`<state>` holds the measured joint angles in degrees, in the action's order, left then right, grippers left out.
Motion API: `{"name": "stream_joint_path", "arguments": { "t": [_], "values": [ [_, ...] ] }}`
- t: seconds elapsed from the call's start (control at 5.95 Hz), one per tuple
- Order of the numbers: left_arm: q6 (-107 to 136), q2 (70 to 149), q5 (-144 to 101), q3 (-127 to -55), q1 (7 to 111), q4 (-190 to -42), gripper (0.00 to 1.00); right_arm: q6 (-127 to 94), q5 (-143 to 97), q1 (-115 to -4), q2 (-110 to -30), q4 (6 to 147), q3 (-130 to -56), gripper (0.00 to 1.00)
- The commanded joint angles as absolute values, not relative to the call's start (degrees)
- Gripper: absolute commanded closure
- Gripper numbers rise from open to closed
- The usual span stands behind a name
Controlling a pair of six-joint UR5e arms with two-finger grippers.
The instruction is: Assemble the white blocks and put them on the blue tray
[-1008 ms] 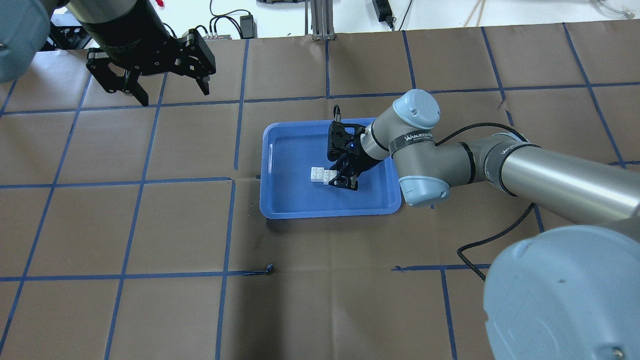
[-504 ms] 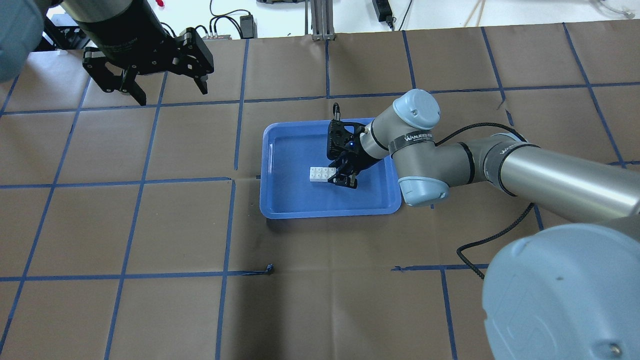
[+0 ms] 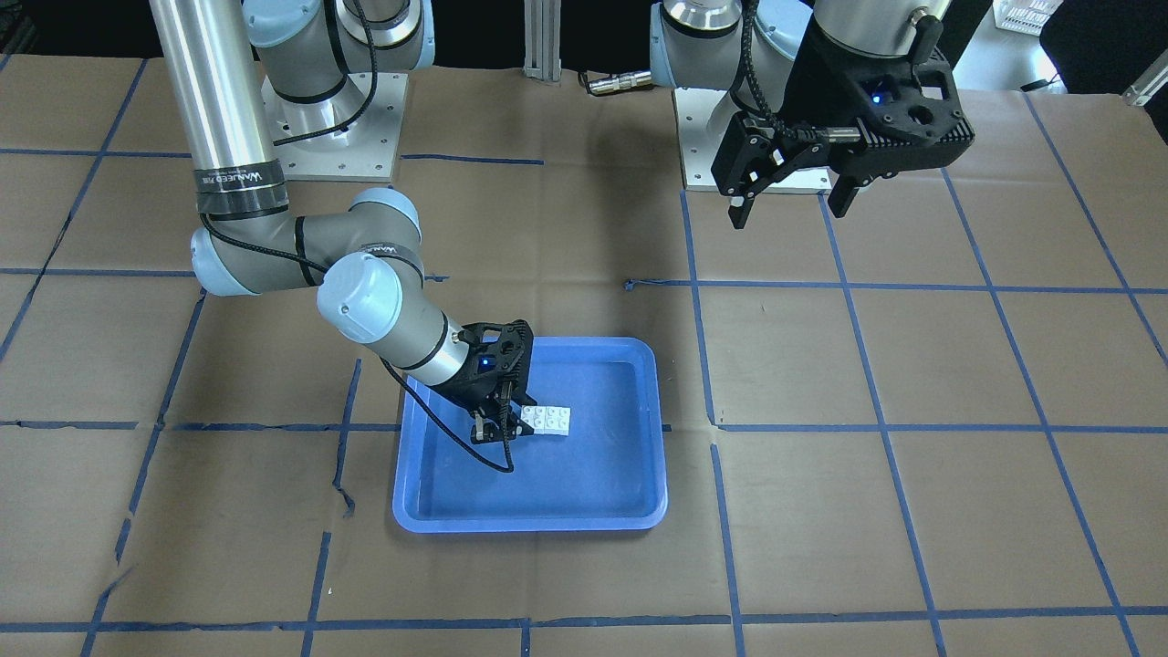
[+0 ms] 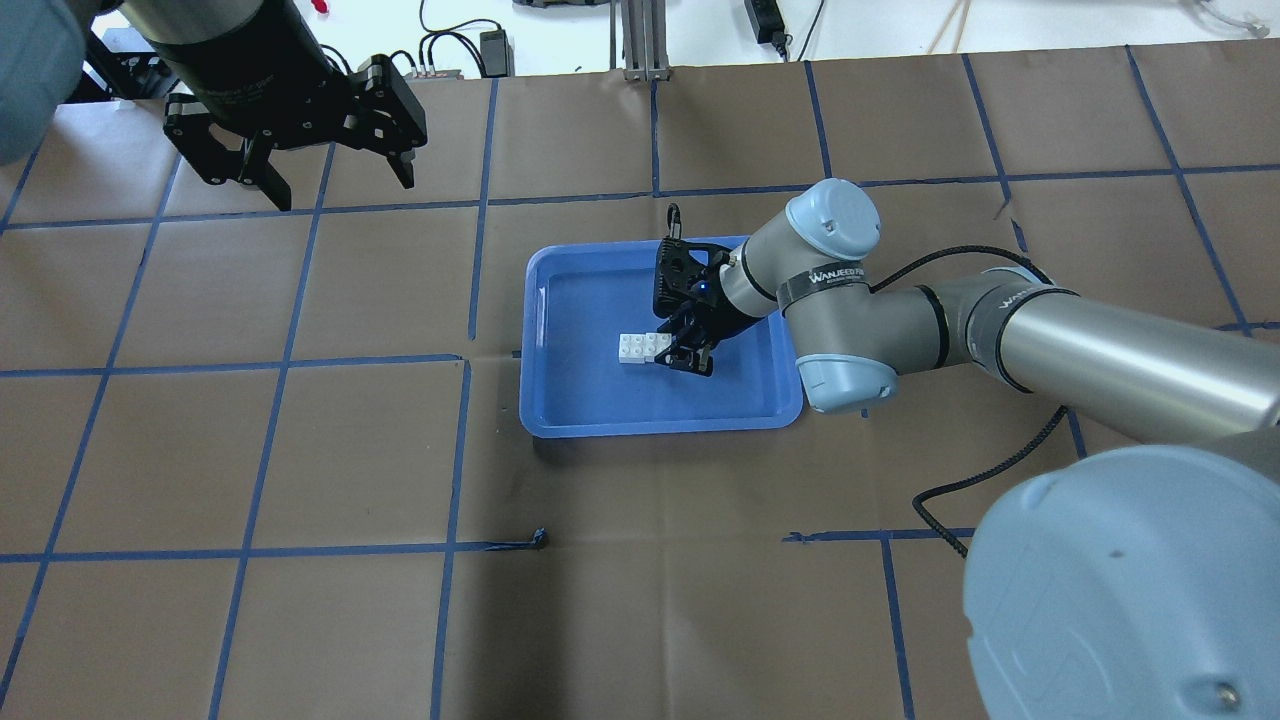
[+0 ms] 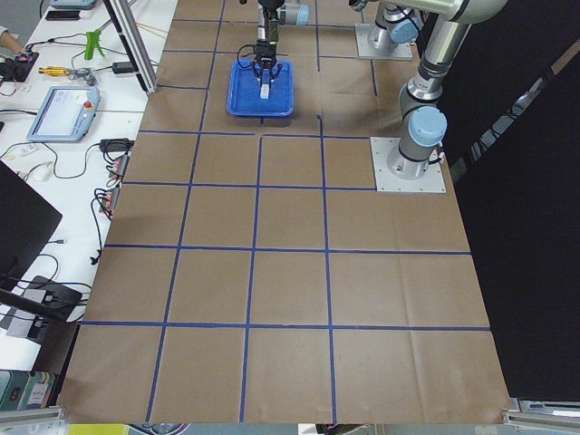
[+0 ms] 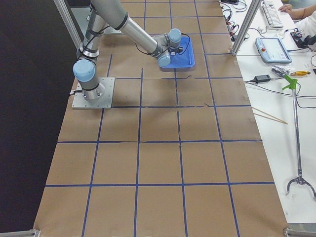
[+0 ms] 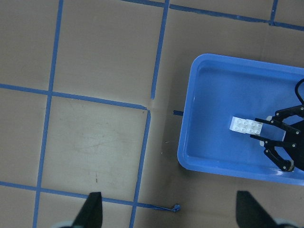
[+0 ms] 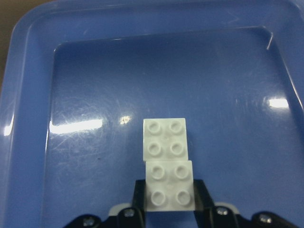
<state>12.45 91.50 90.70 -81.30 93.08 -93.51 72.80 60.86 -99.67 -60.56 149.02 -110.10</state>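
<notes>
Two white blocks point(image 8: 165, 137) lie end to end on the floor of the blue tray point(image 4: 560, 425), near its middle point(image 4: 632, 347). My right gripper point(image 4: 678, 355) is low inside the tray, shut on the nearer white block point(image 8: 169, 191), with a finger on each side of it. That block touches the far one; I cannot tell if they are joined. The blocks also show in the front view point(image 3: 547, 419) and the left wrist view point(image 7: 246, 126). My left gripper point(image 4: 300, 180) is open and empty, high above the table's far left.
The tray point(image 3: 529, 525) sits mid-table on brown paper marked with blue tape lines. A loose curl of tape point(image 4: 540, 538) lies on the paper on the robot's side of the tray. The right arm's black cable point(image 4: 1000, 470) hangs beside its forearm.
The held block was skewed against the other one second ago; now the two lie in line. The right gripper shifted slightly left. The left gripper stayed practically still.
</notes>
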Motion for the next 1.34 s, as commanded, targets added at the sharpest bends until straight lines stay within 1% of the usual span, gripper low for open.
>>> {"name": "stream_joint_path", "arguments": {
  "t": [0.0,0.67,0.84,1.01,1.18],
  "values": [
    [12.4,91.3,90.7,-81.3,93.1,-93.5,0.01,72.8,60.9,-99.7,-60.6,148.9,-110.2,0.69],
    [12.4,91.1,90.7,-81.4,93.1,-93.6,0.01,72.7,60.8,-99.7,-60.6,149.0,-110.1,0.68],
    [12.5,91.1,90.7,-81.4,93.1,-93.6,0.01,72.7,60.6,-99.7,-60.6,149.0,-110.1,0.59],
    [12.4,91.1,90.7,-81.4,93.1,-93.7,0.01,72.7,60.6,-99.7,-60.6,149.0,-110.1,0.47],
    [12.4,91.1,90.7,-81.4,93.1,-93.7,0.01,72.7,60.6,-99.7,-60.6,149.0,-110.1,0.42]
  ]
}}
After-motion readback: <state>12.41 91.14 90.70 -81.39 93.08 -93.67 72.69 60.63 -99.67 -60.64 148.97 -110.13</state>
